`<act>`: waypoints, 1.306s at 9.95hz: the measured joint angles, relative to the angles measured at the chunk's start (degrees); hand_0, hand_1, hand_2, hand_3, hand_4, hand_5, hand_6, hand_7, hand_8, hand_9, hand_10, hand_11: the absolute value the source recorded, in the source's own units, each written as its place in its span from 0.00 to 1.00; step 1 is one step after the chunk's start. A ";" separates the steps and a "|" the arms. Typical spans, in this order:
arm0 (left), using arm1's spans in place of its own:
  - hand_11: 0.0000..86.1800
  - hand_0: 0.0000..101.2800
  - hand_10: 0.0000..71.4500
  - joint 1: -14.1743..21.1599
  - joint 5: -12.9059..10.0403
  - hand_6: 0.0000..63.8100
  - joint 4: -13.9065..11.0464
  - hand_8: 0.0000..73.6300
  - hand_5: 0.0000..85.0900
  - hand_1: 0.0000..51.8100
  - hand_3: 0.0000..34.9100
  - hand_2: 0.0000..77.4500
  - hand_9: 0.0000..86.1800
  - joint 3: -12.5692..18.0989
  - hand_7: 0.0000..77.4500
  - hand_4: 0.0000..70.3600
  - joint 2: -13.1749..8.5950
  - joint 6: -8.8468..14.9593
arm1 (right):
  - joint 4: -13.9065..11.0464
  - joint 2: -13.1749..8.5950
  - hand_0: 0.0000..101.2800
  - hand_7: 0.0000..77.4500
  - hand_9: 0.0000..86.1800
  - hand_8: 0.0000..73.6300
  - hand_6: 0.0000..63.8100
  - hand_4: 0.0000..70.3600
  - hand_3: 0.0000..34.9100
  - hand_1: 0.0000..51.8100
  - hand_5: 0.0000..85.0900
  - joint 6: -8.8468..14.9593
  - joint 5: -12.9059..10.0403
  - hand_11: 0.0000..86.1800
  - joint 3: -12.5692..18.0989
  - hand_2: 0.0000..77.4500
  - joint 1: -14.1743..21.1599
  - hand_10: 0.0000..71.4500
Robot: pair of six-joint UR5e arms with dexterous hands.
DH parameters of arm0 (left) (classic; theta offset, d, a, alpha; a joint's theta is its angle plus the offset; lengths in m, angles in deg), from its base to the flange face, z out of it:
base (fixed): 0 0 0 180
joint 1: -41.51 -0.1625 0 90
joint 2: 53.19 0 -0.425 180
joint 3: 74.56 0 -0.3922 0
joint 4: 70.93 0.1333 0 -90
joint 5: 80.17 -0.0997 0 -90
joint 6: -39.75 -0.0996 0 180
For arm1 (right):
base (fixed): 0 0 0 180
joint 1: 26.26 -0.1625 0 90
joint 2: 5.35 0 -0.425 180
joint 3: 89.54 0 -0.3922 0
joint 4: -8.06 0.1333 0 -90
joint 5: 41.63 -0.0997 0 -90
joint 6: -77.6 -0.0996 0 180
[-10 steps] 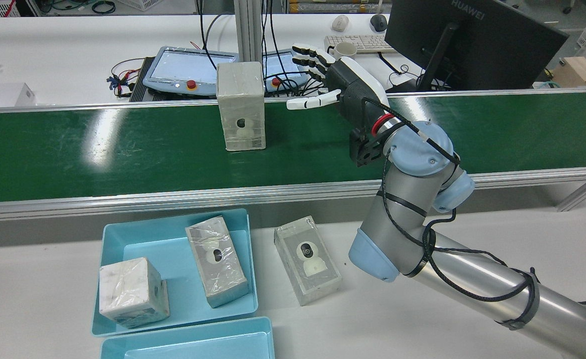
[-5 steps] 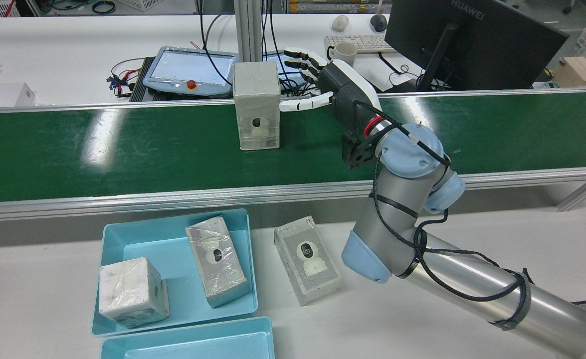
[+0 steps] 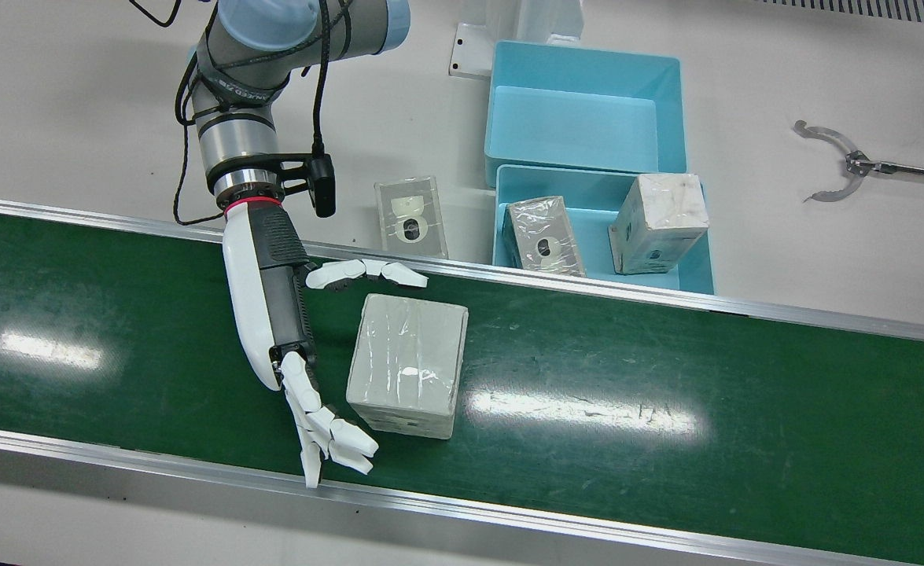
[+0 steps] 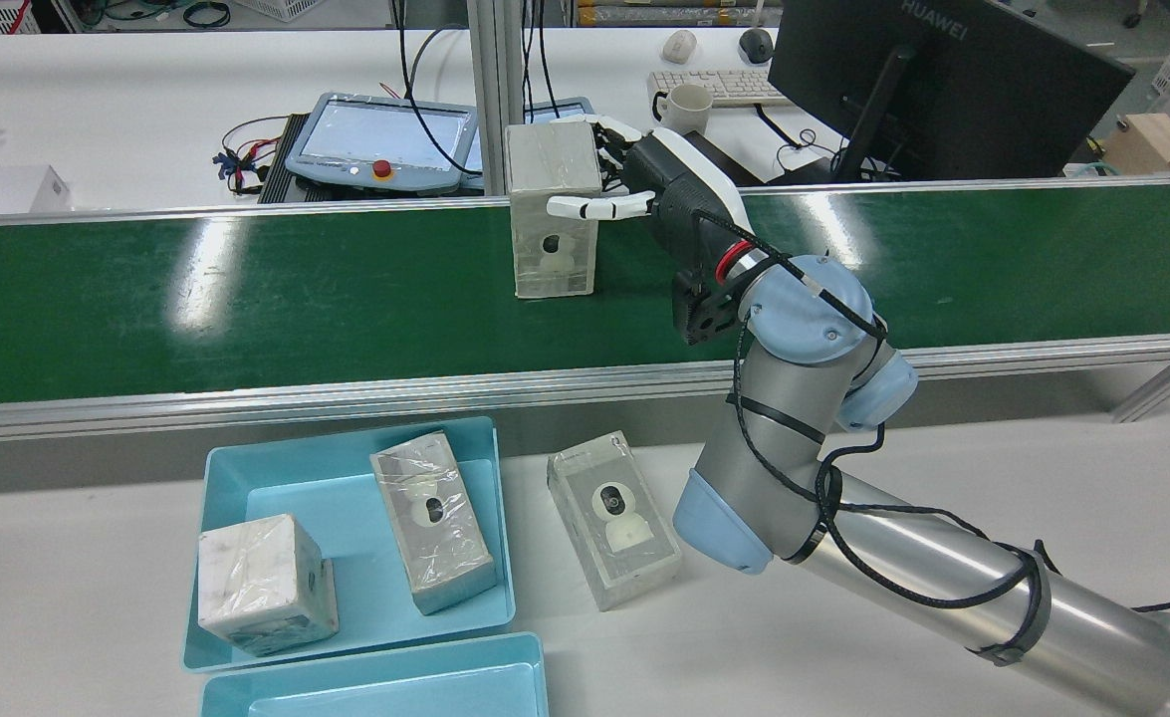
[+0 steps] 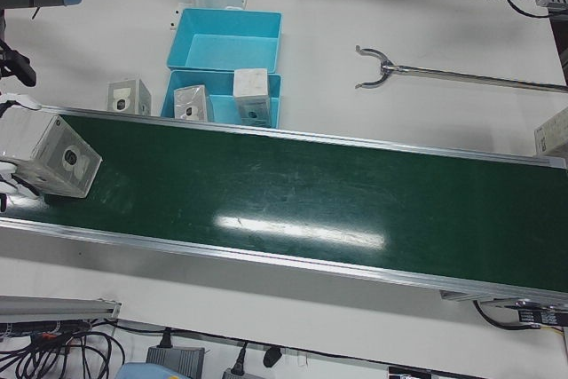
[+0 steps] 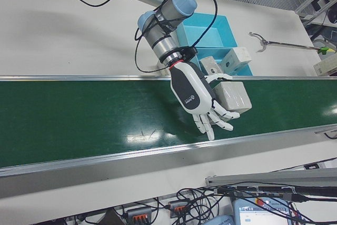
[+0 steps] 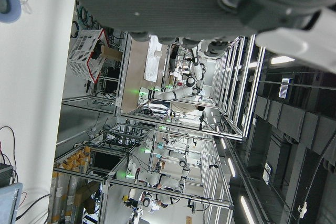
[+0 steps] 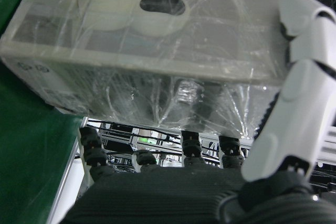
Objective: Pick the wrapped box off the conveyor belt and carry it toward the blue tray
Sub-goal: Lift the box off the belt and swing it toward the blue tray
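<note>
Front view, left to right: the right hand (image 3: 273, 314) lies across the belt (image 3: 666, 409) at centre left, spread wide, its palm facing the left side of the box (image 3: 408, 363). One finger reaches along the box's upper edge and the rest extend past its lower left corner. No finger is visibly pressed to the wrap, so the hand brackets the box but does not hold it. The box stands on the belt at frame centre. The tray (image 3: 693, 263) sits on the desk (image 3: 823, 259) at upper right, beyond the belt rail, with two wrapped boxes already inside; a third lies on the desk just left of the tray.

Handling, as judged: the box is a stiff carton under clear film, probably light for its bulk. The film is glossy and wrinkled and will likely be slippery under smooth fingers. The best hold appears to be a clamp across two opposite broad faces, below the top edge, with the palm set against the side. A loose hold could let the box rotate or slide.

Rear view: the box (image 4: 553, 207) stands upright at upper centre with the hand (image 4: 634, 184) at its right side. Its near face shows a small camera through a window. The monitor (image 4: 943, 80) at upper right reads "HUAWEI". No lettering on the box is legible.

The left hand shows only in its own view, too close to judge.
</note>
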 joint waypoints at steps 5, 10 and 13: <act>0.00 0.00 0.00 0.00 0.00 0.01 0.00 0.01 0.01 0.00 0.00 0.01 0.00 0.00 0.01 0.00 0.00 0.00 | 2.26 0.04 0.34 0.61 0.51 0.36 0.45 0.21 0.59 0.03 0.58 -2.37 -0.23 0.49 3.92 0.42 0.01 0.41; 0.00 0.00 0.01 0.00 0.00 0.01 0.00 0.01 0.01 0.00 0.00 0.01 0.00 0.00 0.01 0.01 0.00 0.00 | 6.27 0.11 0.42 0.68 0.49 0.32 0.56 0.20 0.48 0.01 0.67 2.62 -3.03 0.44 17.24 0.43 8.74 0.37; 0.00 0.00 0.01 0.00 0.00 0.00 0.00 0.01 0.01 0.00 0.00 0.01 0.01 0.00 0.01 0.01 0.00 0.00 | 6.40 0.50 0.42 0.69 0.44 0.31 0.55 0.20 0.59 0.01 0.67 8.08 -5.37 0.40 25.30 0.43 16.89 0.33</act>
